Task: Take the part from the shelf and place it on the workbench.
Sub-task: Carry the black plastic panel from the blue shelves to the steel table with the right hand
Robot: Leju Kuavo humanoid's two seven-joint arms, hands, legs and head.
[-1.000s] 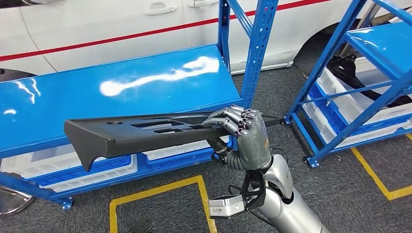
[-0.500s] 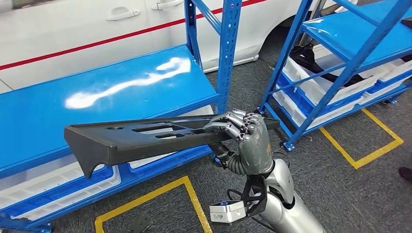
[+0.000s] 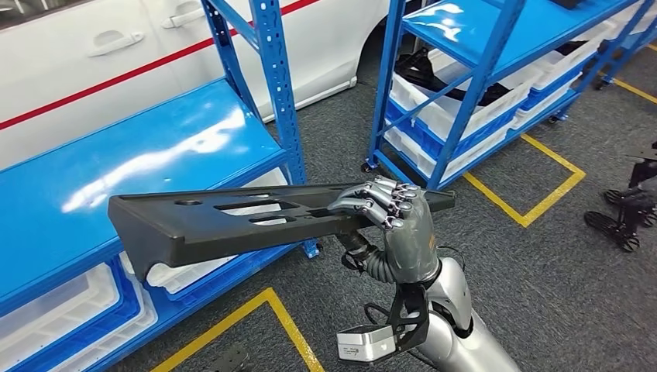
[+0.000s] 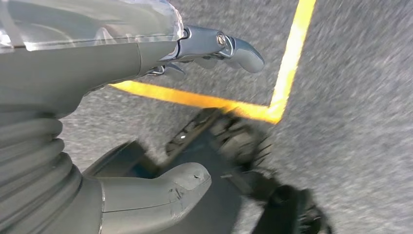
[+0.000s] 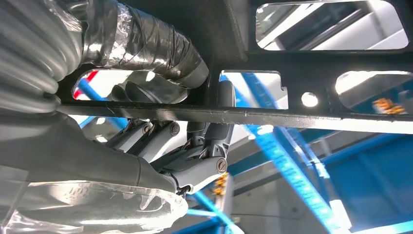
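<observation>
Since the earlier frame the whole head view has swung, so camera movement is noted, not movement of things: the blue shelf [image 3: 155,147] now lies further toward the picture's left, and a second rack [image 3: 496,70] with white bins [image 3: 442,116] sits further in. Relative to the right hand [image 3: 387,213], the part [image 3: 232,221] is unchanged. It is a long black plastic panel with slotted openings, held roughly level in the air, clear of the shelf and in front of its edge, well above the grey floor [image 3: 542,287]. It is gripped near one end by the right hand, fingers [image 3: 372,198] curled over its upper edge; in the right wrist view the fingers [image 5: 204,146] are seen wrapped round a rib of the part [image 5: 292,48]. The far end of the part juts out past the shelf's lower white bins. A white car [image 3: 155,46] is seen behind the shelf. Yellow floor lines [image 3: 263,310] are seen below the part. The left hand [image 4: 160,107] hangs over the floor, fingers [image 4: 229,46] apart, nothing held.
</observation>
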